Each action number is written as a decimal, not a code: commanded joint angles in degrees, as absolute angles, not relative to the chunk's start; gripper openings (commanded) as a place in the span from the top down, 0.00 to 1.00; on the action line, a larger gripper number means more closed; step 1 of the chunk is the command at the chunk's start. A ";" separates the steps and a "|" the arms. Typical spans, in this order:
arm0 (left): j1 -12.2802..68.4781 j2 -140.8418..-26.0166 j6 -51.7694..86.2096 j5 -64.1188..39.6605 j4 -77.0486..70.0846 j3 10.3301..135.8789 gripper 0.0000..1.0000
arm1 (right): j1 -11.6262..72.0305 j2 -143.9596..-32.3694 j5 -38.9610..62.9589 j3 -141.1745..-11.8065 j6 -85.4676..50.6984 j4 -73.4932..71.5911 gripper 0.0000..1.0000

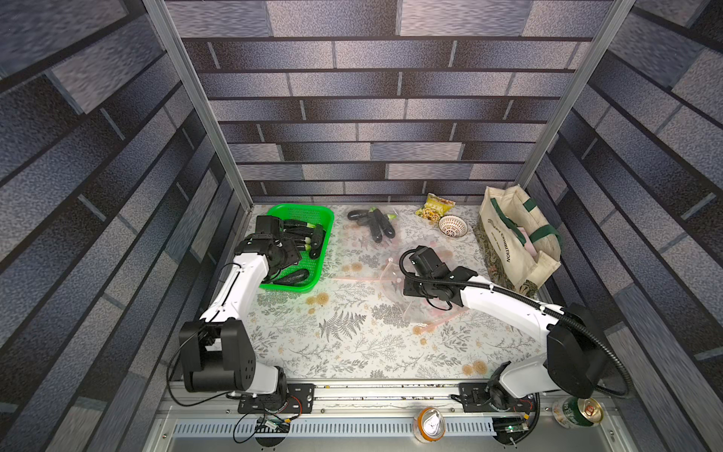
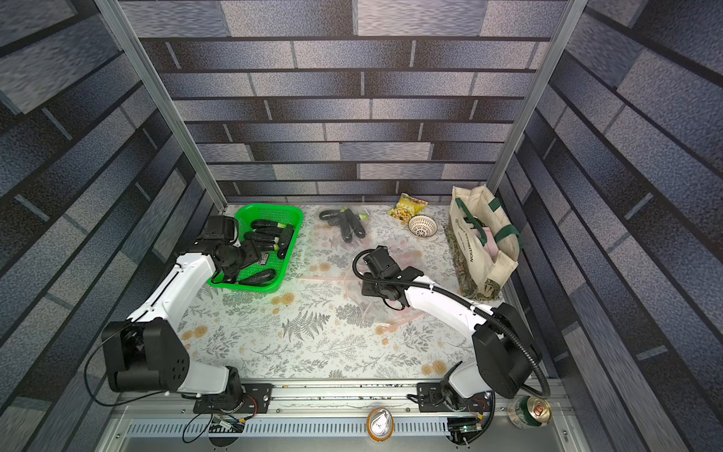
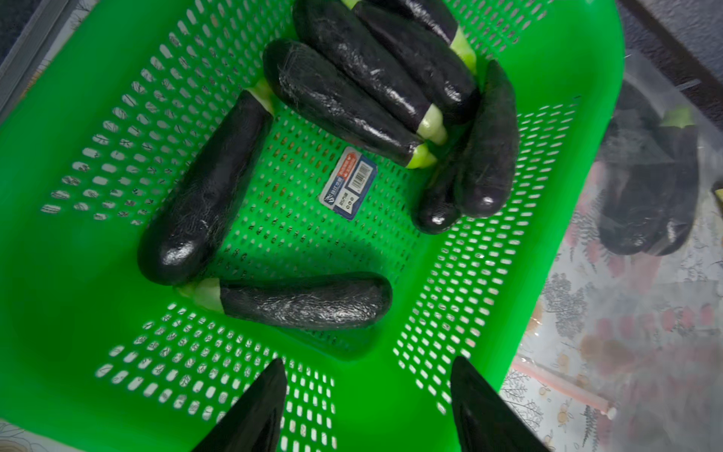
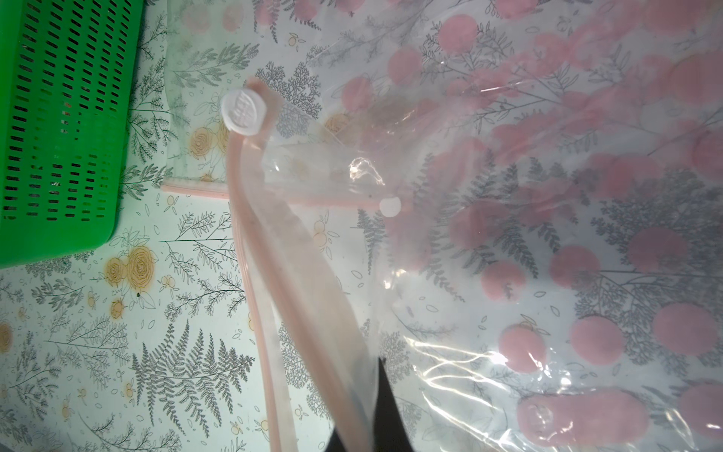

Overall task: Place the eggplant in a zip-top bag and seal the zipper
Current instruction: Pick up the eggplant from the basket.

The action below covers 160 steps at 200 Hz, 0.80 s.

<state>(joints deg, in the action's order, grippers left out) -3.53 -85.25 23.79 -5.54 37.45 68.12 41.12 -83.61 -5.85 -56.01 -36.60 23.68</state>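
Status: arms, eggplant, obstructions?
Left gripper open over green basket, empty. Right gripper shut on zip-top bag rim. Eggplant unpicked in basket. Nothing between basket and bag.

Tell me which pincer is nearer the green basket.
Left. The left pincer hangs open right above the green basket; the right pincer is off to its side, shut on the zip-top bag.

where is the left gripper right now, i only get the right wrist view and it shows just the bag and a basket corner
observer: The left gripper is open over the green basket, holding nothing.
operator: any eggplants within its reach
observer: Several lie in the basket; the nearest eggplant lies alone just ahead of the gripper.
operator: any outside the basket
observer: Yes, a cluster of eggplants lies by the back wall, apparently inside another clear bag.
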 commanded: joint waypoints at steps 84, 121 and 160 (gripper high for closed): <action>-8.54 -108.50 44.24 -10.33 32.67 85.08 0.28 | 41.11 -84.44 -5.93 -55.79 -35.55 24.53 1.00; -5.14 -111.70 63.34 1.87 30.56 85.78 0.28 | 41.07 -85.25 -5.71 -55.90 -35.80 24.26 1.00; -1.06 -116.92 72.02 13.13 41.16 94.94 0.29 | 41.08 -85.34 -6.13 -55.70 -35.50 24.78 1.00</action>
<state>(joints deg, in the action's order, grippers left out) -2.63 -114.83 61.43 4.16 34.48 89.89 41.12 -85.01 -5.69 -55.70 -35.97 23.73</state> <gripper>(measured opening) 0.722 0.046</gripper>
